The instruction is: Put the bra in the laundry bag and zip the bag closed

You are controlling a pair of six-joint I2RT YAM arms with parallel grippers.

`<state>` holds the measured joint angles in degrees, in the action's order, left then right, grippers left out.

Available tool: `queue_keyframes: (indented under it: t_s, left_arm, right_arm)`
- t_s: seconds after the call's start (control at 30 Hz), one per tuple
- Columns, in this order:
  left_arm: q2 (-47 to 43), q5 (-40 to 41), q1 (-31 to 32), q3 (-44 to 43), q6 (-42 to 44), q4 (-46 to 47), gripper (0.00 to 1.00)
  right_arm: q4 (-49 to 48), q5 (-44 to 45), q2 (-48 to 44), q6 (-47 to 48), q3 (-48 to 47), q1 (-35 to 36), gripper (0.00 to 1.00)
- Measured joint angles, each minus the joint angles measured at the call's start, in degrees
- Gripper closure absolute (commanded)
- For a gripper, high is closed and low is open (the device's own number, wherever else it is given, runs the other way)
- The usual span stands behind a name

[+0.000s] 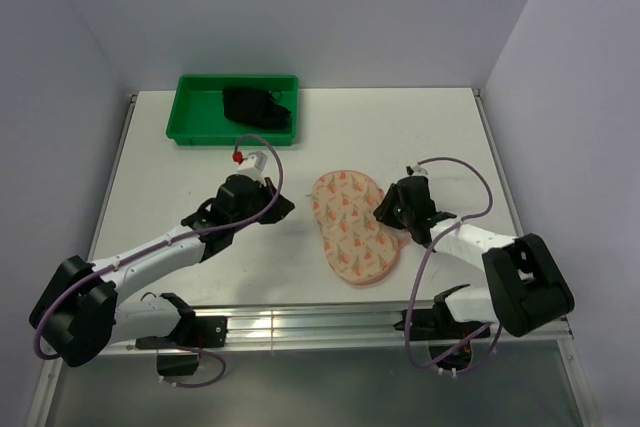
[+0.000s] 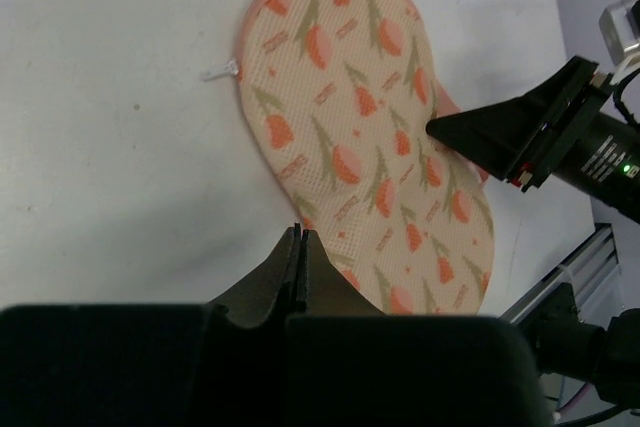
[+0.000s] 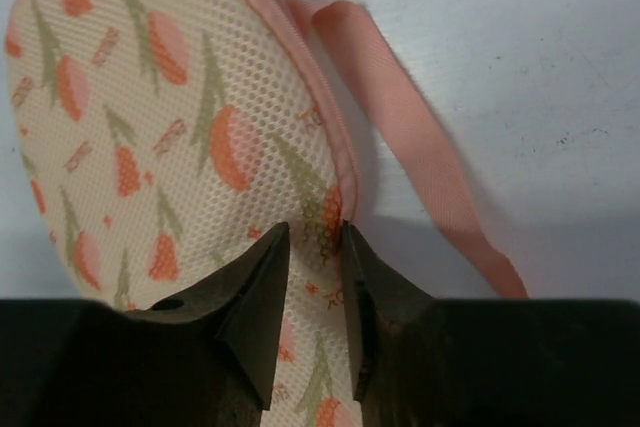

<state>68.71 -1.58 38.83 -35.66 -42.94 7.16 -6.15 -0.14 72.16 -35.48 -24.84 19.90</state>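
From above, one laundry bag (image 1: 352,227) lies flat near the middle of the white table (image 1: 170,177). It is shaped like a peanut. It is pale pink with little orange and green pictures all over it. One black bra (image 1: 258,107) sits bunched up in one green tray (image 1: 200,112) at the far left of the table, well apart from the bag. There are two arms. The left claw (image 1: 288,206) is near the bag's left side. The right claw (image 1: 380,215) is at the bag's right side.

The left wrist camera shows the bag's netted cloth and its pink edge. One small white zipper pull (image 2: 220,72) sticks out from the bag's edge onto the table. The left claw is pressed together, with nothing seen in it. Its tip is in the air, left of the bag. The right claw's tip reaches over the right edge of the bag.

The right wrist camera shows the right claw spread a little over the bag's pink edge. It is not clear if it touches the bag. One pink loop (image 3: 400,127) lies flat on the table beside the bag.
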Motion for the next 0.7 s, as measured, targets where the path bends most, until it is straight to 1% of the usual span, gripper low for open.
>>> queue_keyframes:
  t_s: [0.07,0.1,0.13,0.2,0.3,0.37,0.47,0.53,0.57,0.6,0.63,0.67,0.7]
  left_arm:
    - [0.00,-0.09,0.09,1.55,-0.02,0.44,1.00]
    - [0.00,-0.09,0.17,2.14,0.00,0.46,1.00]
    - [0.00,-0.09,0.24,2.62,0.00,0.61,1.00]
    - [0.00,-0.07,0.46,3.17,0.02,0.87,1.00]
    - [-0.22,0.07,0.66,3.74,0.04,1.55,1.00]
    - [-0.24,0.24,0.70,3.74,0.20,1.73,1.00]
    - [-0.24,1.36,0.74,3.65,0.48,1.64,1.00]
    - [-0.22,1.99,0.74,3.10,0.79,1.42,1.00]
    - [-0.09,2.14,0.74,2.45,0.98,1.40,1.00]
    - [0.24,2.21,0.79,1.57,1.31,1.42,1.00]
    - [0.96,2.34,1.01,0.35,1.49,1.55,0.99]
    - [2.10,2.56,1.38,-1.20,1.68,1.68,0.98]
    - [3.28,2.75,1.90,-2.56,1.81,1.86,0.97]
  right_arm:
    - [-1.77,0.04,2.80,-1.31,0.00,0.09,0.72]
    - [-2.89,0.13,4.07,-2.27,0.00,0.26,0.82]
    - [-4.04,0.20,5.18,-2.99,0.00,0.66,0.89]
    - [-6.75,0.35,6.67,-5.44,0.02,1.88,0.99]
    - [-11.41,0.81,8.02,-10.14,-0.02,4.79,1.00]
    - [-13.22,2.43,9.27,-12.85,-0.98,7.93,1.00]
    - [-14.75,4.85,12.96,-16.22,-5.42,12.28,1.00]
    - [-16.33,5.81,14.34,-18.18,-7.28,13.35,1.00]
    - [-17.35,6.47,14.45,-19.17,-7.48,13.51,0.96]
    - [-18.03,7.06,14.29,-19.98,-7.39,13.55,0.85]
    - [-18.64,7.50,13.92,-20.85,-7.04,13.60,0.73]
    - [-19.23,7.74,13.42,-21.42,-6.49,13.66,0.48]
    - [-19.37,7.82,12.59,-21.84,-5.77,13.66,0.43]
